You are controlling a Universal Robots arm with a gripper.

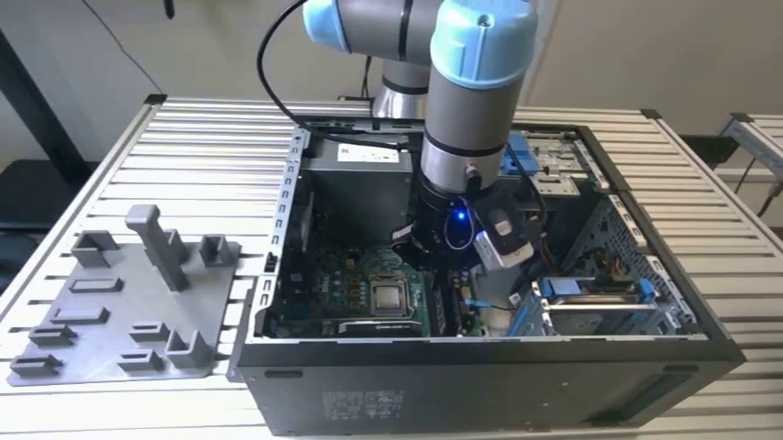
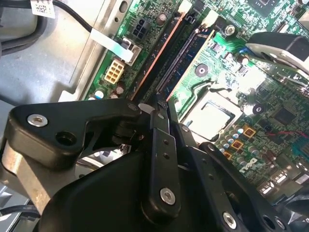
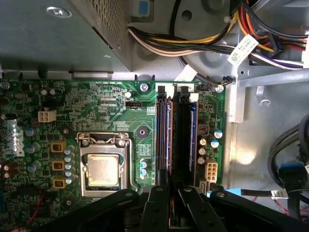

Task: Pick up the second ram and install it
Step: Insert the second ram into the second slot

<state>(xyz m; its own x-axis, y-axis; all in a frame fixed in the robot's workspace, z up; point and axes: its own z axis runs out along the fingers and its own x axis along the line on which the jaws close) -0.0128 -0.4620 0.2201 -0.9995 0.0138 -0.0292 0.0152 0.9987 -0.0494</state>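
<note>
Inside the open computer case (image 1: 490, 357), my gripper (image 3: 171, 187) (image 2: 162, 103) hangs low over the green motherboard (image 3: 96, 104) (image 2: 219, 72), by its memory slots. The second ram (image 3: 181, 140) (image 2: 173, 58) is a long dark stick standing on edge along a slot. It runs away from my fingertips between an orange-lined slot and a blue one. My fingers (image 3: 158, 198) are drawn close together on the stick's near end. The lower edge of the ram and the slot beneath it are hidden.
The square silver chip (image 3: 103, 170) (image 1: 389, 296) sits beside the slots. A grey metal power supply box (image 3: 58, 38) and bundled cables (image 3: 217, 43) crowd the far end of the slots. Outside the case, on the exterior view's left, a grey fixture tray (image 1: 73, 367) carries a tall post (image 1: 153, 243).
</note>
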